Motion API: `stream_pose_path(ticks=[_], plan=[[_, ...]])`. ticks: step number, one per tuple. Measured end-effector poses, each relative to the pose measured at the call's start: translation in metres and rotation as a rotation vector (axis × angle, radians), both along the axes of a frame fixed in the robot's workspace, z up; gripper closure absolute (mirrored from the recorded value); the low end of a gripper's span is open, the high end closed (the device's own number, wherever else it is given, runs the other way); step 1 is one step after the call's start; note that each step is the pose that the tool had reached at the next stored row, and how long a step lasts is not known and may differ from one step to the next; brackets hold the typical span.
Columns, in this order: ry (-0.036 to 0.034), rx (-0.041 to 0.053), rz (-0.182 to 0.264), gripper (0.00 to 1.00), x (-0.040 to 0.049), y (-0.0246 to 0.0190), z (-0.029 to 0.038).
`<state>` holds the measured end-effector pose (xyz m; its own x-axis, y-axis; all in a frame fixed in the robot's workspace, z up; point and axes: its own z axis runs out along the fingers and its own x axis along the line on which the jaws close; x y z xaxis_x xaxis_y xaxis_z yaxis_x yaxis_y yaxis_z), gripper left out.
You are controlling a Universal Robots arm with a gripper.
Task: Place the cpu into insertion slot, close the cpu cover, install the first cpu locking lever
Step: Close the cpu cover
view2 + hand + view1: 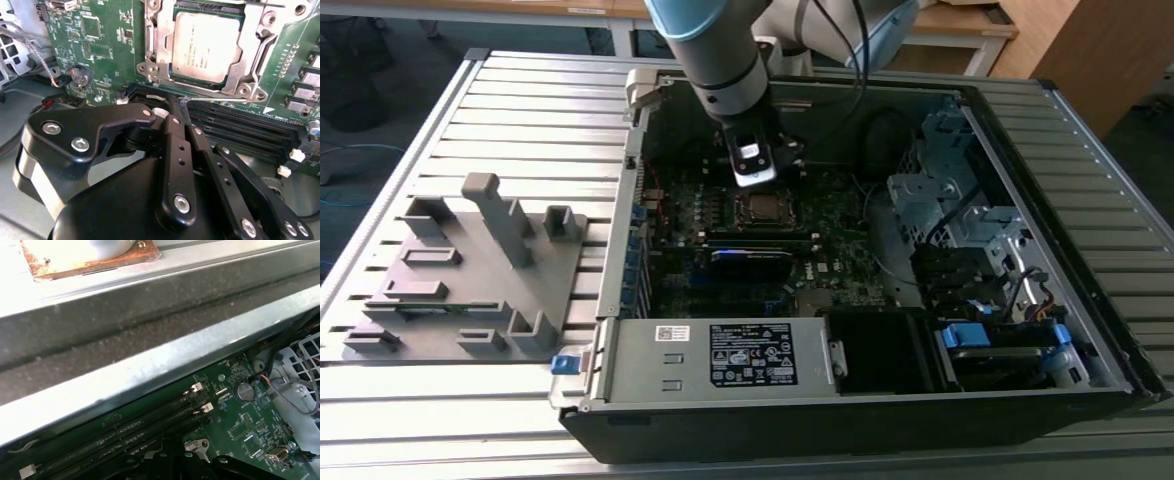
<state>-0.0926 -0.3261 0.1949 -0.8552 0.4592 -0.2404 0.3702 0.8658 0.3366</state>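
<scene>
Inspection: the cpu [205, 47] sits in its socket, with the cpu cover [161, 47] apparently down around it. The claw [176, 106], fingers together, stands just beside the locking lever [220, 100]. Judged a stiff, springy wire, best taken at its hooked end.
</scene>
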Motion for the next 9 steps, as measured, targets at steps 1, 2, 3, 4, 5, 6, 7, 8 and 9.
stream_pose_path(ticks=[1, 2, 3, 4, 5, 6, 7, 8, 9], plan=[[-0.0005, 0.0000, 0.000, 0.90, -0.0001, 0.0000, 0.0011], [-0.0008, 0.0000, 0.000, 0.90, -0.0002, 0.0000, 0.0022], [-0.0010, 0.0000, 0.000, 0.90, -0.0003, 0.0000, 0.0036], [-0.0012, 0.0001, 0.000, 0.90, -0.0004, 0.0000, 0.0049], [-0.0013, 0.0000, 0.000, 0.90, -0.0004, 0.0000, 0.0059], [-0.0018, 0.0000, 0.000, 0.90, -0.0006, 0.0000, 0.0062], [-0.0035, 0.0001, 0.000, 0.90, -0.0010, 0.0000, 0.0062], [-0.0075, -0.0001, 0.000, 0.90, -0.0018, 0.0000, 0.0062], [-0.0127, -0.0002, 0.000, 0.90, -0.0029, 0.0000, 0.0063]])
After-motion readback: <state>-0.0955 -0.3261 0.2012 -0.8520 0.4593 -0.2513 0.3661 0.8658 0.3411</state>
